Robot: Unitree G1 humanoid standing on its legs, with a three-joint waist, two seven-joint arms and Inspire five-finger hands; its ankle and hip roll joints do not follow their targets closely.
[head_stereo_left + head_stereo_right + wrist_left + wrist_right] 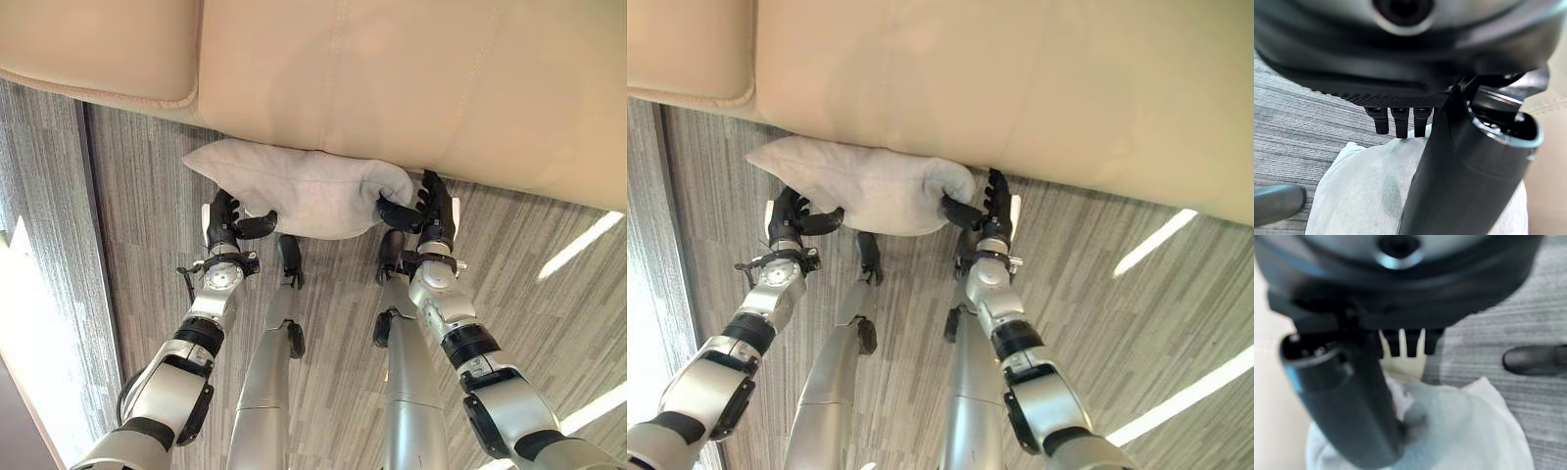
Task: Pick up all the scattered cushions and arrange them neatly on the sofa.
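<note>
A pale grey cushion (304,191) rests on the floor, right against the front edge of the beige sofa (441,78). My left hand (227,220) is open at its left end, with the thumb in front of the cloth and the fingers behind it. At the other end my right hand (426,211) is open at a bunched fold the same way. In the left wrist view the thumb (1464,171) lies across the cushion (1366,191). In the right wrist view the thumb (1352,406) presses into the crumpled cloth of the cushion (1464,431).
The sofa's seat spans the far side, with a separate beige section (88,49) at the far left. Grey striped carpet (549,294) lies below. A bright strip of light (29,333) runs along the left side.
</note>
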